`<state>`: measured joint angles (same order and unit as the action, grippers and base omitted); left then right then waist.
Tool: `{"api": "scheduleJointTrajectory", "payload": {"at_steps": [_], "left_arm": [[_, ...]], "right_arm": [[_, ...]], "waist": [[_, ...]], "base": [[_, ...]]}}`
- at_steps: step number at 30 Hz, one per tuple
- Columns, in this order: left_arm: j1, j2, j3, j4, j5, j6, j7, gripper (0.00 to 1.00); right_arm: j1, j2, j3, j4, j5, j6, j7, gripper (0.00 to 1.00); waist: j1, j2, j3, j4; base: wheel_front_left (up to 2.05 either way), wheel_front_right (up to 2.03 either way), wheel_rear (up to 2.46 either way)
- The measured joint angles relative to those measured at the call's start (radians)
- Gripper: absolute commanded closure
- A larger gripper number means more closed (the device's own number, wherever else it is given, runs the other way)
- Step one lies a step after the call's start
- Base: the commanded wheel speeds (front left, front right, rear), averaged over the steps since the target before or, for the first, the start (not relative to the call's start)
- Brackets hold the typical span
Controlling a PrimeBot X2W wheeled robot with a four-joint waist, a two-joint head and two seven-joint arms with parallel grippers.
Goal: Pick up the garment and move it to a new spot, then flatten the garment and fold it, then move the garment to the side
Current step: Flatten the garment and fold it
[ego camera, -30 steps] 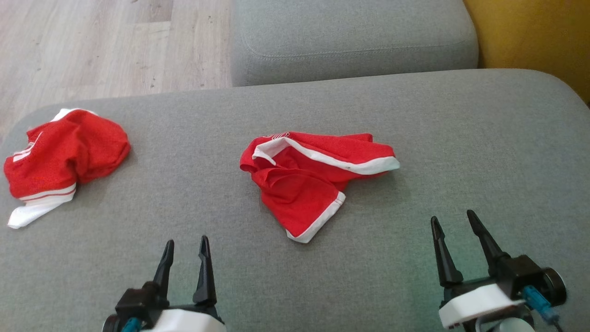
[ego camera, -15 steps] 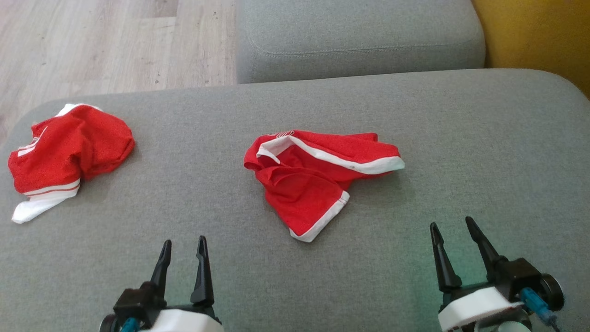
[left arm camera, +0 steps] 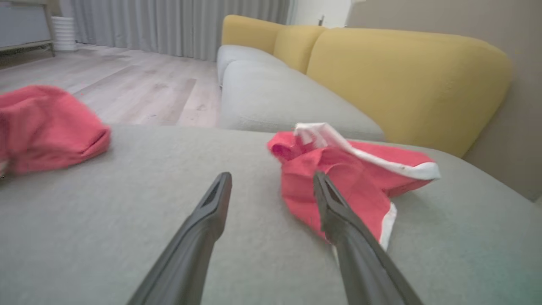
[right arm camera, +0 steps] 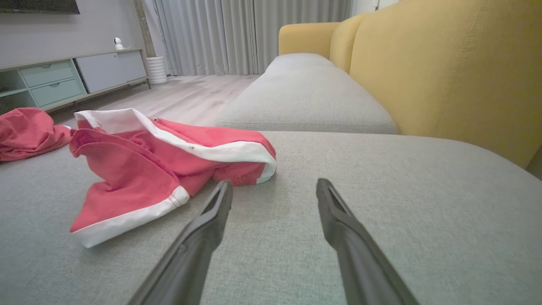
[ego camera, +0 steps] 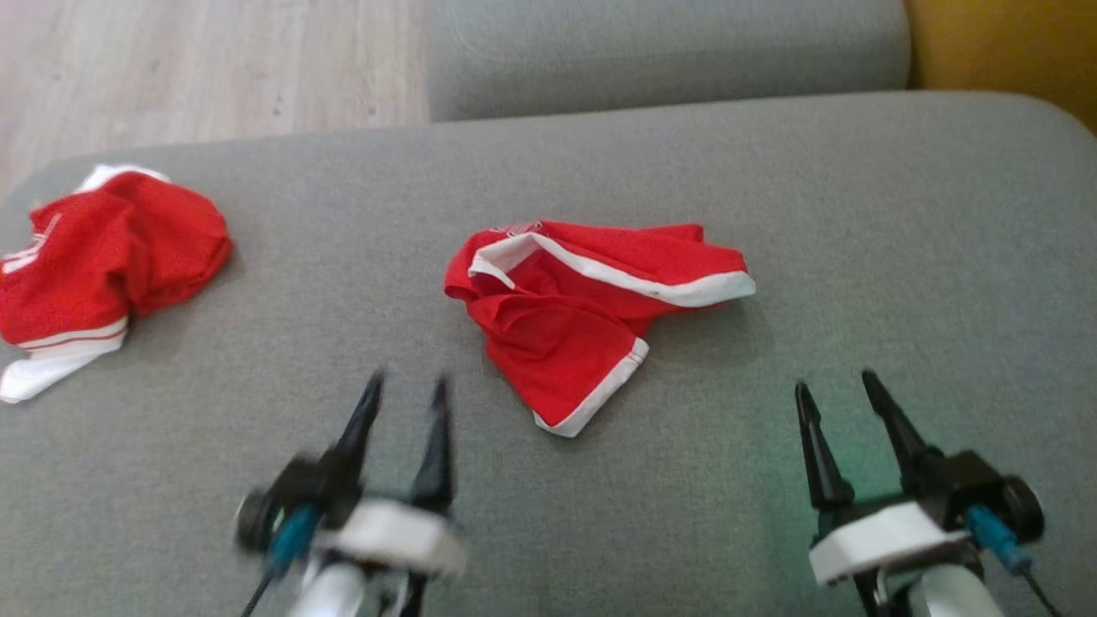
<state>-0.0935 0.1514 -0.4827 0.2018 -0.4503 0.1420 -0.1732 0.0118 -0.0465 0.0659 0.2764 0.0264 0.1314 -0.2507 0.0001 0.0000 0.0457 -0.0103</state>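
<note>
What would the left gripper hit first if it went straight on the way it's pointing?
Probably the middle red garment: the open left gripper aims at its left edge, one finger lined up with cloth, the other with bare grey cushion; depth is unclear.

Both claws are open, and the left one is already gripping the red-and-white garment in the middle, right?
No. The head view shows the left gripper open but gripping nothing, short of the middle red-and-white garment. The right gripper is open too.
</note>
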Motion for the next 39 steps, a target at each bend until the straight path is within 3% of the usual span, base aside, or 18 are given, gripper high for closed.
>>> {"api": "scheduleJointTrajectory", "payload": {"at_steps": [9,25,26,27,29,34,39], "left_arm": [[-0.252,-0.067,-0.062,0.093,0.008,-0.028,0.115,0.0],[-0.42,-0.074,-0.001,0.267,-0.036,0.009,0.181,0.0],[-0.427,-0.074,-0.002,0.272,-0.035,0.009,0.181,0.25],[-0.427,-0.074,-0.002,0.272,-0.035,0.009,0.181,0.66],[-0.439,-0.075,-0.002,0.272,-0.034,0.008,0.169,1.0],[-0.442,-0.08,-0.017,0.23,-0.033,-0.001,0.118,1.0],[-0.379,-0.087,-0.057,0.1,-0.034,-0.002,0.1,1.0]], "right_arm": [[-0.087,0.0,0.034,0.0,-0.001,0.0,0.0,0.0],[-0.154,0.0,0.052,0.0,-0.001,0.0,0.0,0.0],[-0.154,0.0,0.052,0.0,0.0,0.0,0.0,0.0],[-0.154,0.0,0.052,0.0,0.0,0.0,0.0,0.0],[-0.154,0.0,0.052,0.0,0.0,0.0,0.0,0.0],[-0.154,0.0,0.033,0.002,0.0,0.0,0.0,0.0],[-0.138,0.0,0.006,0.007,0.0,0.0,0.0,0.0]], "waist": [[0.0001,0.0,0.078,-0.051],[0.0001,0.0,0.185,-0.14],[0.0001,0.0,0.186,-0.143],[0.0001,0.0,0.186,-0.143],[0.0001,0.0,0.185,-0.146],[0.0,0.0,0.166,-0.134],[-0.0001,0.0,0.134,-0.104]], "base": [[0.0,0.0,0.0],[0.0,0.0,0.0],[0.0,0.0,0.0],[0.0,0.0,0.0],[0.0,0.0,0.0],[0.0,0.0,0.0],[0.0,0.0,0.0]]}}
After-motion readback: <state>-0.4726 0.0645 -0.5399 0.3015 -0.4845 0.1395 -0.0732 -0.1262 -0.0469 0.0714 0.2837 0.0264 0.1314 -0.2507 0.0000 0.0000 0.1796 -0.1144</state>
